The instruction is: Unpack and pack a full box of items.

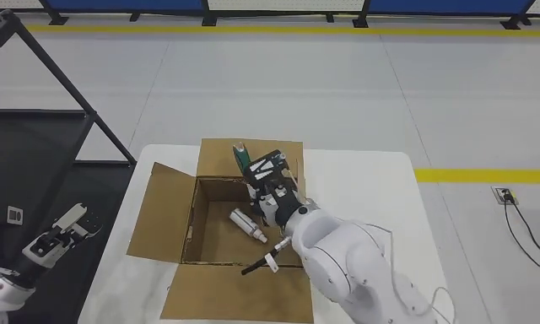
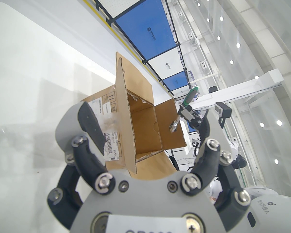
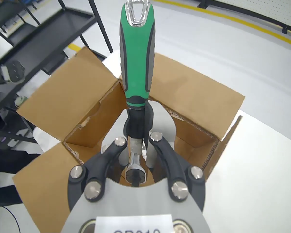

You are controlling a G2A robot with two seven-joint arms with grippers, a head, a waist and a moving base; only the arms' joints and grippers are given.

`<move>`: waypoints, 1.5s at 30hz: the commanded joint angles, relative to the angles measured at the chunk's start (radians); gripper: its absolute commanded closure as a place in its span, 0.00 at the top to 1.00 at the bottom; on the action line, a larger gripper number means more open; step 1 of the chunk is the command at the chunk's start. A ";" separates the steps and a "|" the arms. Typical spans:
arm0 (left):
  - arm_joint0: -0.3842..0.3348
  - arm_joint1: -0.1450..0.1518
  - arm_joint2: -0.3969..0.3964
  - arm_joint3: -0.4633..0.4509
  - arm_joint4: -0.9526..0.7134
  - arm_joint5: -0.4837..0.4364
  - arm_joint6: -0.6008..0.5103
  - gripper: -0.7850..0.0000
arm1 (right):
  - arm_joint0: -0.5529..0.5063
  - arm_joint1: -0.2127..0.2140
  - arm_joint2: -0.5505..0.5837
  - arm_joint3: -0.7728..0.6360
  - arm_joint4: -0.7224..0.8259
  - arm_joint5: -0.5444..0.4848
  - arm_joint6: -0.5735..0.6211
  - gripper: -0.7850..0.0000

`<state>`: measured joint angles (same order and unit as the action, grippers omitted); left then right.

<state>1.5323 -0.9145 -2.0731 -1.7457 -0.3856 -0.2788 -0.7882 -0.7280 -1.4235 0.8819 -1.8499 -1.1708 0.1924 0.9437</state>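
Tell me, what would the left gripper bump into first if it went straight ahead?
Most likely the cardboard box: its near flap stands straight ahead of the open left gripper. Nothing shows between them, though the distance is hard to judge.

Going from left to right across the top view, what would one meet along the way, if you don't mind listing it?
The left gripper → the open left flap of the cardboard box → the white cylinder lying inside it → the floor socket with its cable.

One box (image 1: 160, 210), ratchet (image 3: 137, 49), cylinder (image 1: 246, 224)
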 commanded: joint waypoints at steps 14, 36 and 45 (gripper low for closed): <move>0.000 0.000 0.000 0.000 0.000 0.000 0.000 1.00 | 0.145 -0.070 -0.166 0.408 -0.053 -0.028 0.116 0.00; 0.000 0.000 0.000 0.000 0.000 0.000 0.000 1.00 | -0.007 -0.030 -0.062 0.142 -0.219 -0.061 0.137 0.00; 0.000 0.000 0.000 0.000 0.000 0.000 0.000 1.00 | -0.170 0.008 0.121 -0.123 -0.335 -0.077 0.146 0.00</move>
<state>1.5323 -0.9145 -2.0731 -1.7457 -0.3856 -0.2788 -0.7882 -0.8836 -1.4183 0.9779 -1.9550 -1.4974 0.1110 1.0947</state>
